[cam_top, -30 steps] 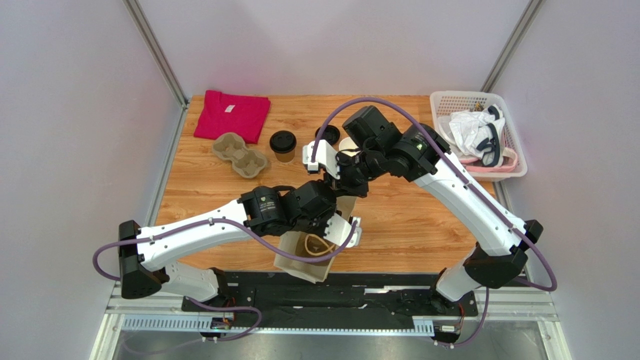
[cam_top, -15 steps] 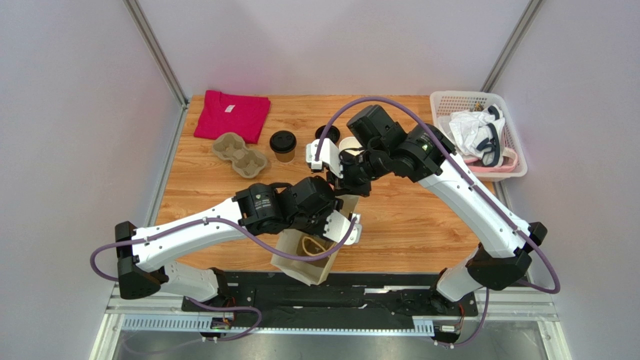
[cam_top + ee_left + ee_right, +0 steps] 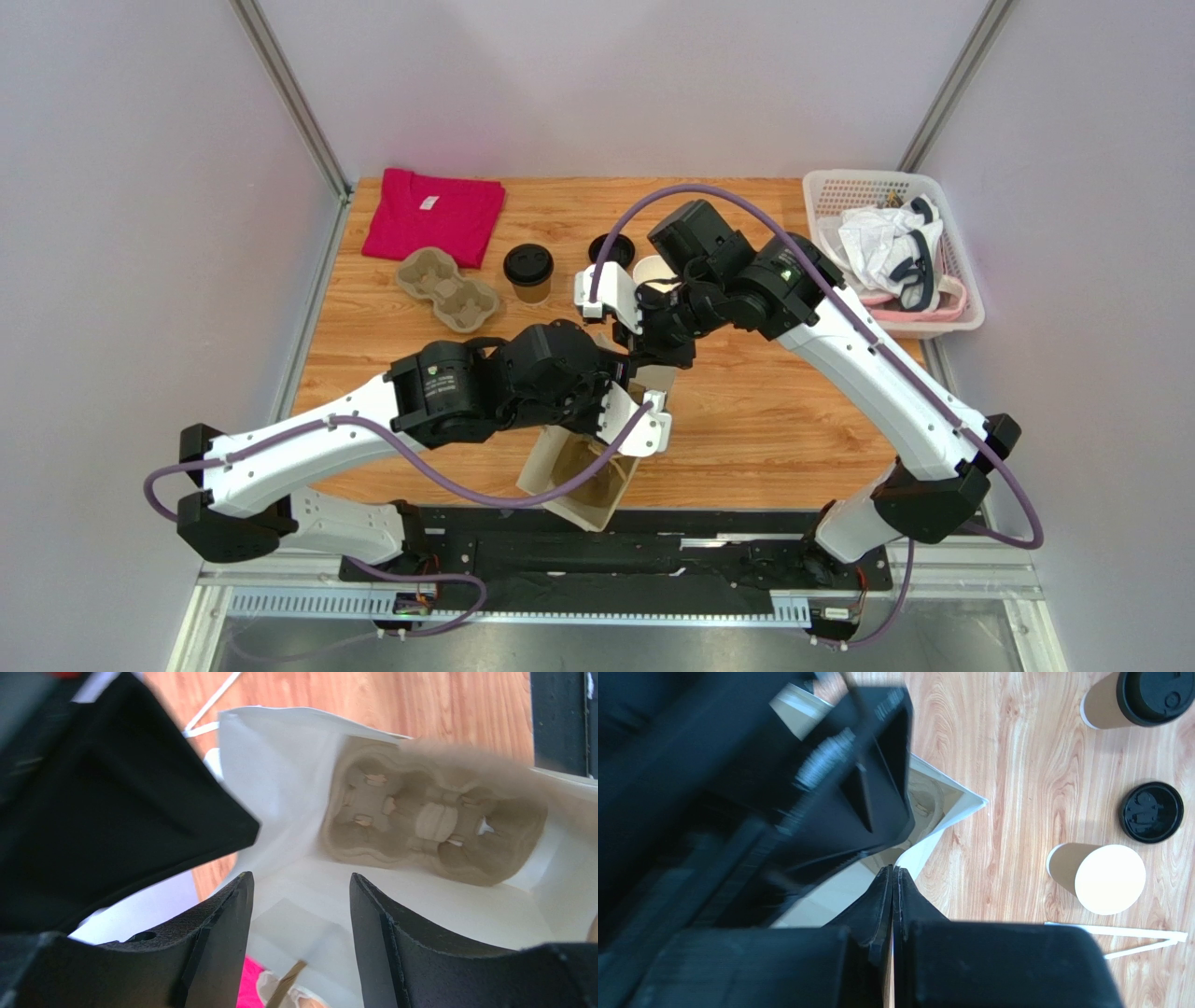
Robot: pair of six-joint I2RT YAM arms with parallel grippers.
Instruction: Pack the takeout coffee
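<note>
The takeout coffee (image 3: 529,270), a tan cup with a black lid, stands on the table at the back and shows in the right wrist view (image 3: 1137,700) at top right. A white paper bag (image 3: 582,483) stands open near the front edge, with a cardboard cup carrier (image 3: 435,822) inside it. My left gripper (image 3: 634,420) is open and empty, its jaws (image 3: 300,878) over the bag's mouth. My right gripper (image 3: 657,336) is shut, with its tips (image 3: 892,871) pinched on the bag's far rim (image 3: 948,812).
An open tan cup (image 3: 1099,878) with a white inside and a loose black lid (image 3: 1153,812) sit behind the bag. A second cardboard carrier (image 3: 449,290) and a pink shirt (image 3: 432,213) lie at back left. A white basket (image 3: 954,273) of clothes stands at back right.
My left arm has drawn back to the left and its gripper has risen at the bag's mouth. The bag stands narrower and more upright. The right arm has barely moved.
</note>
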